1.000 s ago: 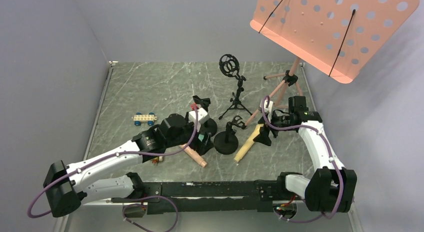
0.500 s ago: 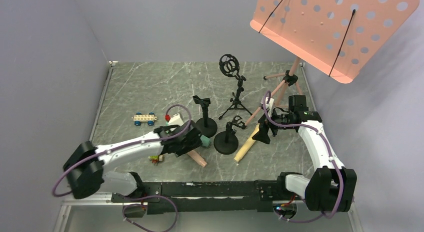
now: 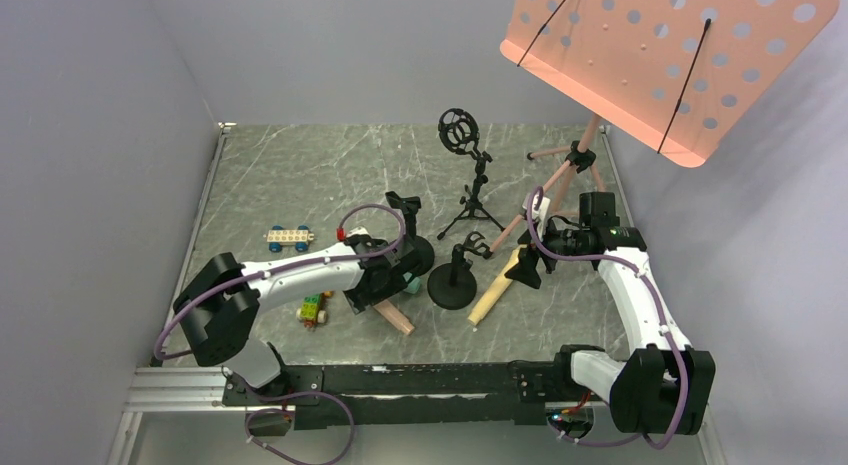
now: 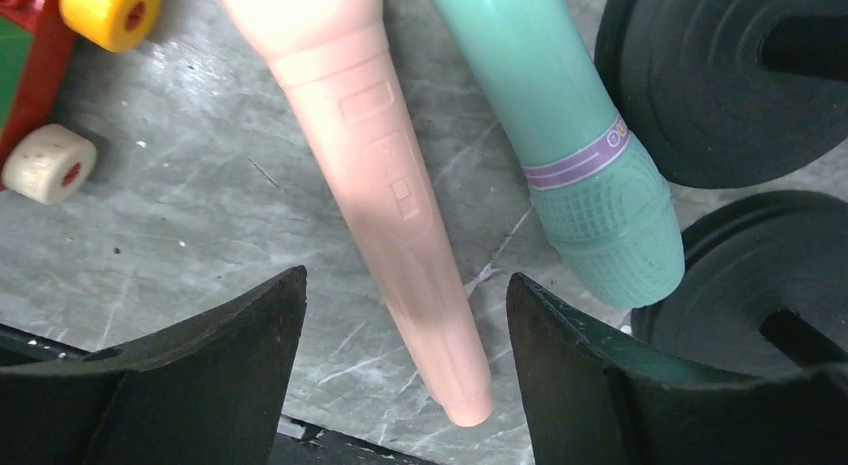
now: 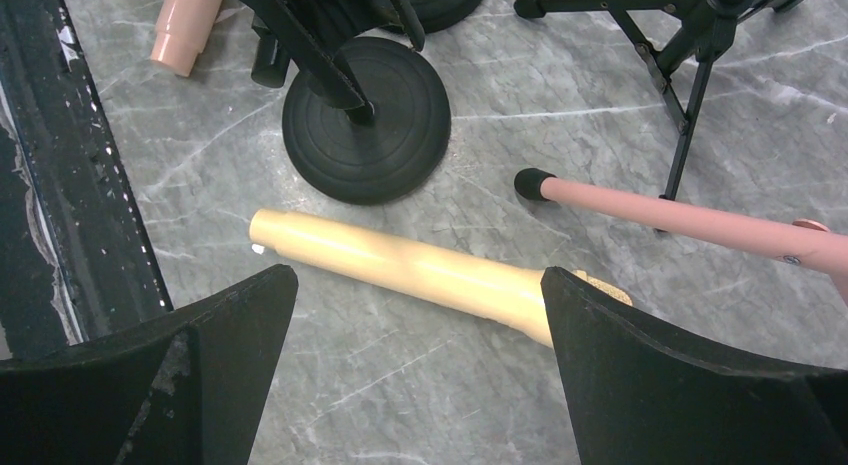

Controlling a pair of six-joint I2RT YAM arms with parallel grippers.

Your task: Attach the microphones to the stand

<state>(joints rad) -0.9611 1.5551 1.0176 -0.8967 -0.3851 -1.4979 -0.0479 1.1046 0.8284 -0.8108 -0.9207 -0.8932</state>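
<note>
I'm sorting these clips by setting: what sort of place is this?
Probably a lab test booth rather than a music room: plain grey walls box in a small marbled tabletop, two robot arms are bolted at its near edge, and the little microphone stands and toy car look like staged props.

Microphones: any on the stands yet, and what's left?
None done: pink microphone, teal microphone and yellow microphone all lie on the table. In hand: open left end effector straddles the pink one, open right end effector hovers over the yellow; neither grips. Remaining: all three mounts.
</note>
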